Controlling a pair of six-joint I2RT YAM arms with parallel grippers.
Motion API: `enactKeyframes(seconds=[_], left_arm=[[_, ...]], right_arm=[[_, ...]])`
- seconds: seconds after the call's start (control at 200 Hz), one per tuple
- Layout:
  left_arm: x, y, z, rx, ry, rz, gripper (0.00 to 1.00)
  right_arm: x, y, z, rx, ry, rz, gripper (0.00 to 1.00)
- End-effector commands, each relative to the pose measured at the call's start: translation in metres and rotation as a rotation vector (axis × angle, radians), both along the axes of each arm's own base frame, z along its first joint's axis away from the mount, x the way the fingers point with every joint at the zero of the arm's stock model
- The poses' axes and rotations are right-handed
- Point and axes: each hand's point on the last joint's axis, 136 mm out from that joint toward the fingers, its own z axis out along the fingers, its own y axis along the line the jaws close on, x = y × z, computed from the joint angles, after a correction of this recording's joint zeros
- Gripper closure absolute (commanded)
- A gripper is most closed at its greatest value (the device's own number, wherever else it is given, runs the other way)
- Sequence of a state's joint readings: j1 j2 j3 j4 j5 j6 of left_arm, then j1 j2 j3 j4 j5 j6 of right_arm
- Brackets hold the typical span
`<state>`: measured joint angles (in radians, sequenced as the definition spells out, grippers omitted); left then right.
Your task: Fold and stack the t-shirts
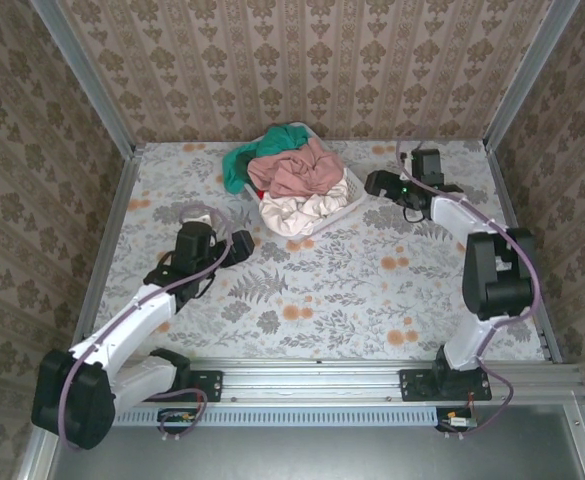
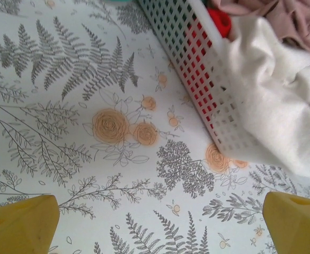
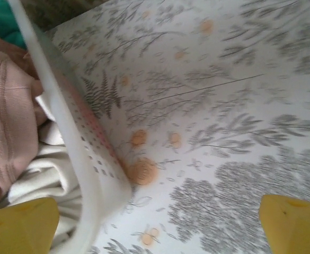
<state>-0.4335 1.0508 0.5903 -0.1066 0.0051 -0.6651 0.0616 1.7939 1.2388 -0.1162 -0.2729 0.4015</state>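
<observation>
The t-shirts lie heaped in a white plastic laundry basket (image 1: 349, 203) at the back middle of the table: a dusty-pink one (image 1: 297, 170) on top, a teal-green one (image 1: 240, 160) spilling over the left side, a cream one (image 1: 297, 212) draped over the front. My left gripper (image 1: 243, 248) hovers open just left of the basket's front corner; its view shows the cream shirt (image 2: 271, 95), a red one (image 2: 221, 21) behind the mesh wall (image 2: 197, 69). My right gripper (image 1: 371, 183) stands open at the basket's right side, its jaws just outside the basket wall (image 3: 86, 153), beside the cream (image 3: 38, 174) and pink (image 3: 6, 116) cloth.
A floral tablecloth (image 1: 332, 285) covers the table, with open room in front of the basket. Wallpapered walls and aluminium posts (image 1: 87, 75) close in three sides. A metal rail (image 1: 322, 375) carries both arm bases at the near edge.
</observation>
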Motion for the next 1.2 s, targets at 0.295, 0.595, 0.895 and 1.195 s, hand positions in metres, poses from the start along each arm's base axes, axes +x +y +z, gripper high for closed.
enactKeyframes(seconds=[0.295, 0.595, 0.895, 1.195], left_arm=[[0.001, 0.05, 0.002, -0.055, 0.044, 0.157, 0.04], [-0.01, 0.095, 0.026, 0.067, 0.02, 0.237, 0.04], [-0.008, 0.063, 0.051, 0.078, 0.018, 0.135, 0.14], [0.011, -0.049, 0.062, 0.272, 0.035, -0.11, 0.23]], right_arm=[[0.002, 0.104, -0.032, 0.124, 0.141, 0.233, 0.43], [-0.043, 0.179, -0.043, 0.065, 0.175, 0.256, 0.57], [-0.065, 0.242, -0.016, 0.034, 0.141, 0.329, 0.31], [-0.103, 0.084, 0.001, -0.038, 0.112, 0.045, 0.2]])
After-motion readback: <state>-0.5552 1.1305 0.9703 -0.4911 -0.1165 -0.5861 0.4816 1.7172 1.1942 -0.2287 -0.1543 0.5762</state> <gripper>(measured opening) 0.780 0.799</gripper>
